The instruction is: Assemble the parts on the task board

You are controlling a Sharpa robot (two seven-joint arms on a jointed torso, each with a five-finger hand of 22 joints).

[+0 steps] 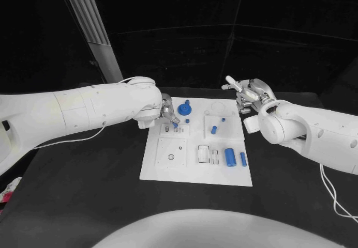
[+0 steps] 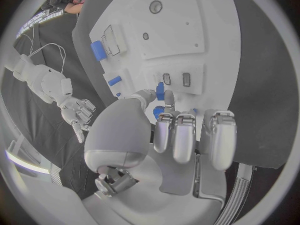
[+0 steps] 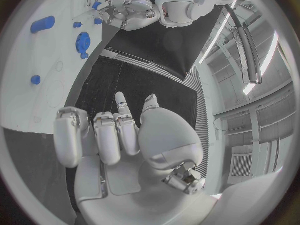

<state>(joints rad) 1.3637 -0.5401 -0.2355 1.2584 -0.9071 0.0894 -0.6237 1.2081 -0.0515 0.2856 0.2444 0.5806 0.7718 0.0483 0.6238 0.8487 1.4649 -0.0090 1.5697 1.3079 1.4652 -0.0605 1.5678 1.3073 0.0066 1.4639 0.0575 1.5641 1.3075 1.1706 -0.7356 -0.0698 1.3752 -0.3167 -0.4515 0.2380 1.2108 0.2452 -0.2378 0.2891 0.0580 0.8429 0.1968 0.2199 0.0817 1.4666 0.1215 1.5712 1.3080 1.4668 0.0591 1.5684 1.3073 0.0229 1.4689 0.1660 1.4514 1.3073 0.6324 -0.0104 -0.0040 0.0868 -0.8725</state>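
The left hand [image 1: 165,114] reaches in over the far-left part of the task board [image 1: 195,175], its fingers bent down toward the plate. In the left wrist view a small blue part [image 2: 160,90] sits between the thumb and a fingertip [image 2: 169,99], just above two small dark slots in the board, so this hand is pinching that piece; the other fingers are curled beside it. Just to the right, at the board's far edge, lies a blue gear-shaped part [image 1: 185,108], with a small blue peg [image 1: 187,121] near it. Further right a short blue part [image 1: 213,129] stands near the middle of the board, and a smaller blue one [image 1: 223,119] sits just beyond it. On the near-right part of the board two blue cylinders lie side by side: a thicker one [image 1: 230,154] and a thinner, shorter one [image 1: 243,158]. The right hand [image 1: 251,95] hovers over the table off the board's far-right corner, fingers curled in loosely and holding nothing; the right wrist view shows its palm [image 3: 150,135] empty.
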